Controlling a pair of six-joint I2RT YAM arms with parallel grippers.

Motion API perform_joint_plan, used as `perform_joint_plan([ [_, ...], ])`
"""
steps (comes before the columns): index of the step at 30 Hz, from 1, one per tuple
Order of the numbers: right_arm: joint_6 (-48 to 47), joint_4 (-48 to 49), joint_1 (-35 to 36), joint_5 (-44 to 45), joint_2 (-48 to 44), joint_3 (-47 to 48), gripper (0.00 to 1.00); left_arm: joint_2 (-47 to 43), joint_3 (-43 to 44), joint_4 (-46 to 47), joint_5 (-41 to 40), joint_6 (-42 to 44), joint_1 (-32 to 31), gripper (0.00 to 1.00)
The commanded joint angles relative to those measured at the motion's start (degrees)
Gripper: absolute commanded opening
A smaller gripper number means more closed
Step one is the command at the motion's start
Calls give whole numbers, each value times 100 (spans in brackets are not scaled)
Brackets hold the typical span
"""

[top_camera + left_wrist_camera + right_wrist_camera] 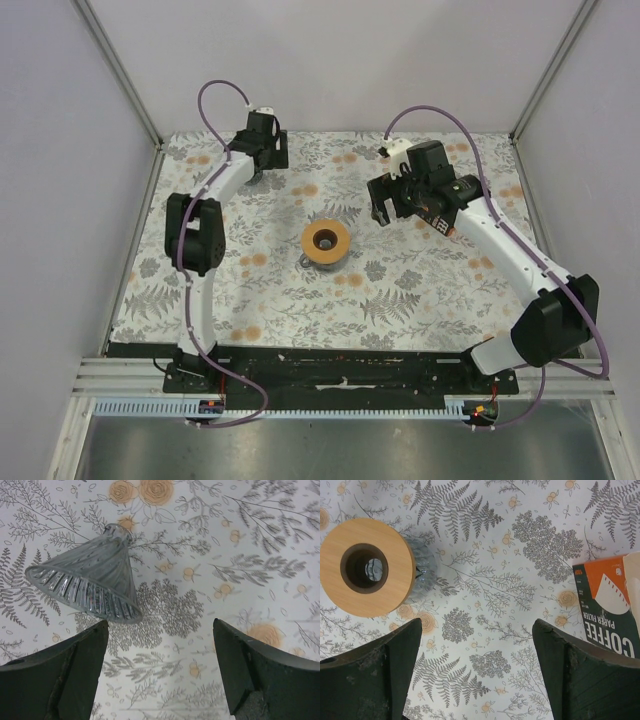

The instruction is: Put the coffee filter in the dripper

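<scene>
We see bare bench (420, 290) between each hand's open jaws. A tan wooden ring on grey glass (367, 573) stands left of the right hand (477, 627), an orange-and-black filter carton (605, 610) right; a tipped ribbed glass cone (87, 580) lies before the left hand (160, 625).

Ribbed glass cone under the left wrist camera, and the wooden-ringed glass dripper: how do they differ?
The ribbed clear glass cone lies on its side; the glass dripper with the flat orange-brown ring stands with its ring facing up. The cone bears no ring; the dripper does. Both are see-through glass.
</scene>
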Motion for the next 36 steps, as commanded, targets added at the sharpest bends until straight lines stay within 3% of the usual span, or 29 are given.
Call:
perform_joint_plan([
  [1,-220,282,16,31,-325,-166,98,665,748,241,-857,-443,75,88],
  [3,-264,291,7,-5,-326,-183,98,885,942,293,-901,-382,83,83],
  [6,-308,291,16,-66,-282,-149,98,1245,1249,347,-998,-207,92,67],
  [12,-317,273,25,-172,-211,-96,98,1493,1444,303,-981,276,163,8],
  [14,-308,256,16,-198,-238,-52,98,1362,1313,259,-832,662,163,2],
  [22,-115,194,7,-514,-597,422,98,-649,-619,302,214,2902,58,2],
  [30,237,150,16,-515,-976,1002,98,-3645,-3036,224,566,5916,-811,2],
  [36,685,27,16,-865,-1046,1442,98,-4412,-2529,-1893,786,6429,-1427,2],
])
